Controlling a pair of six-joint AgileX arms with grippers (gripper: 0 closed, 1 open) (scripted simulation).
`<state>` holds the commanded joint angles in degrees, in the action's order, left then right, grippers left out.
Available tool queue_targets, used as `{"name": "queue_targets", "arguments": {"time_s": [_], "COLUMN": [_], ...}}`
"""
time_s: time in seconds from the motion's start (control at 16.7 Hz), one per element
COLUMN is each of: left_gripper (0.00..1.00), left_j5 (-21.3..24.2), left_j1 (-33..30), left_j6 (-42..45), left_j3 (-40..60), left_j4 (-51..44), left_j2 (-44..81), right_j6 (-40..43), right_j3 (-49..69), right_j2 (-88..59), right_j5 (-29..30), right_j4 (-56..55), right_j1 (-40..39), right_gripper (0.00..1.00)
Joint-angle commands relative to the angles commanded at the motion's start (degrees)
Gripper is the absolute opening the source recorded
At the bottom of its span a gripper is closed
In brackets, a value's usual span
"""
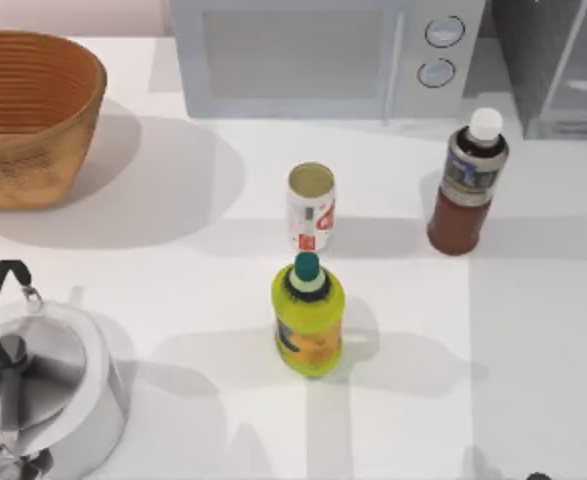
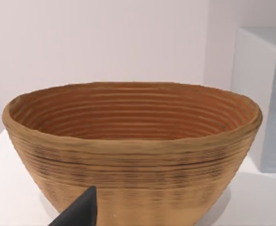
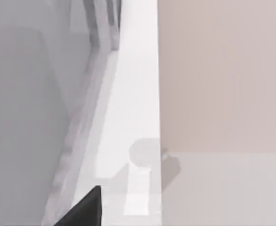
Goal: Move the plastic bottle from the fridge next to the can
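Rendered kitchen countertop scene. A white table (image 1: 533, 330) carries household kitchen goods: a white microwave (image 1: 323, 55) with two round dials at the back, a grey fridge (image 1: 558, 65) with a see-through door at the back right, a woven basket (image 1: 28, 115) at the left, a steel kettle (image 1: 43, 400) at the front left, and drinks, namely a can (image 1: 311, 207), a yellow-green bottle (image 1: 308, 318) and a plastic bottle (image 1: 468, 185)

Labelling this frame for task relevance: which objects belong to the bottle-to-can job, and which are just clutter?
Job:
plastic bottle, standing on the table, right of the can
can, table centre
fridge, top view's back right corner

Clutter:
yellow-green bottle, just in front of the can
microwave, at the back
wicker basket, back left
kettle, front left
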<state>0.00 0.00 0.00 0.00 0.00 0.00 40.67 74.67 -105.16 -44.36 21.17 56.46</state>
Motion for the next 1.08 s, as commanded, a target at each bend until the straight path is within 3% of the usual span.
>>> {"name": "queue_targets", "arguments": {"time_s": [0.6, 0.78, 1.08], "left_gripper": [1.00, 1.00, 1.00], "left_j5": [0.00, 0.00, 0.00], "left_j1": [0.00, 0.00, 0.00], "left_j6": [0.00, 0.00, 0.00], "left_j3": [0.00, 0.00, 0.00], "left_j4": [0.00, 0.00, 0.00], "left_j2": [0.00, 0.00, 0.00], "right_j6": [-5.38, -10.62, -23.59], "right_j3": [-1.19, -3.45, -9.52], "right_j2": [0.83, 2.10, 6.08], "right_j5": [2.28, 7.91, 22.79], "right_j4": [-4.85, -7.72, -15.06], "right_j1": [-4.41, -11.64, -31.90], "right_gripper": [1.00, 1.00, 1.00]}}
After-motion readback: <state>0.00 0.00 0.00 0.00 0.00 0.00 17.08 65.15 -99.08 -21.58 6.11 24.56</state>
